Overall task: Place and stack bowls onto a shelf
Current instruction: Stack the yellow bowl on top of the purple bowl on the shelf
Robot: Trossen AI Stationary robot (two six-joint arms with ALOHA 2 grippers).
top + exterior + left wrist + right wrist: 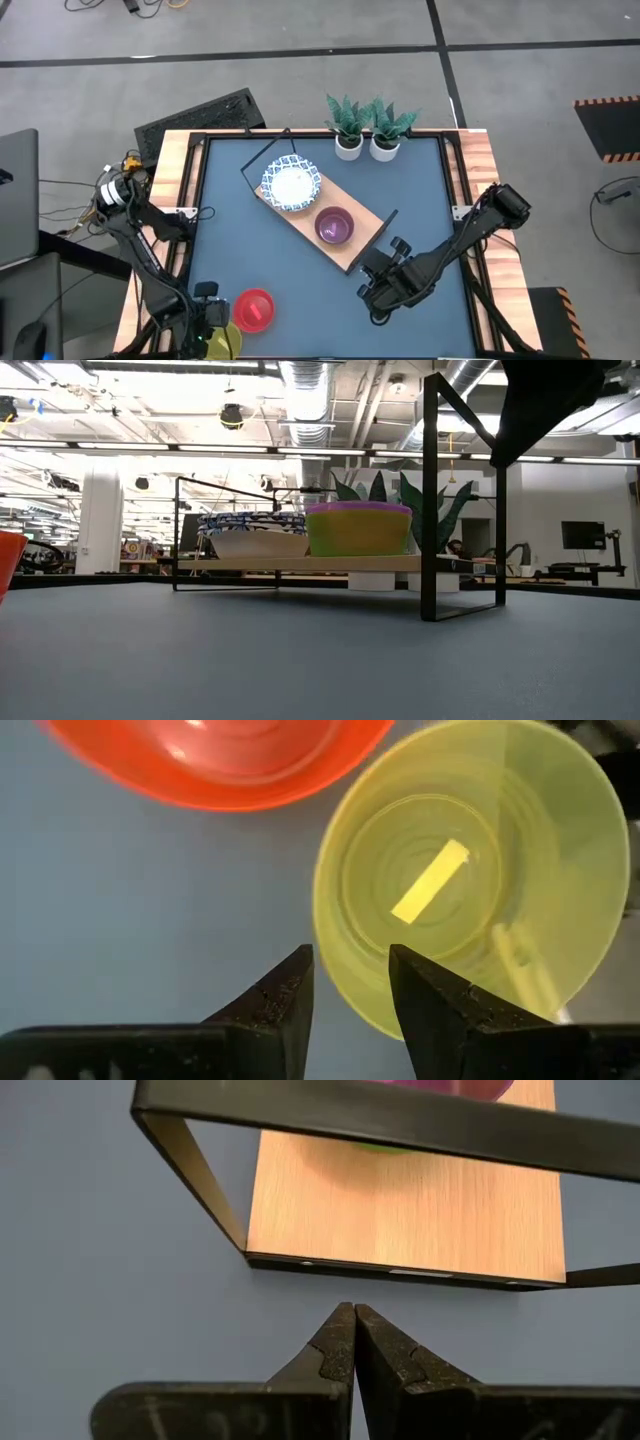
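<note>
Bowls already sit on the long light-wood shelf with black wire frames [365, 225] at frame centre: we see a white blue-rimmed bowl [291, 184] and a purple plastic bowl [334, 226] nested in a green one. A red plastic bowl [254, 309] and a yellow plastic bowl [470, 870] wait on the dark blue desk [420, 190] at lower left. Our left tool [350, 990] hovers narrowly parted at the yellow rim; our right tool [354, 1342], pinched closed and empty, sits by the shelf's end. How many white bowls are stacked stays hidden.
</note>
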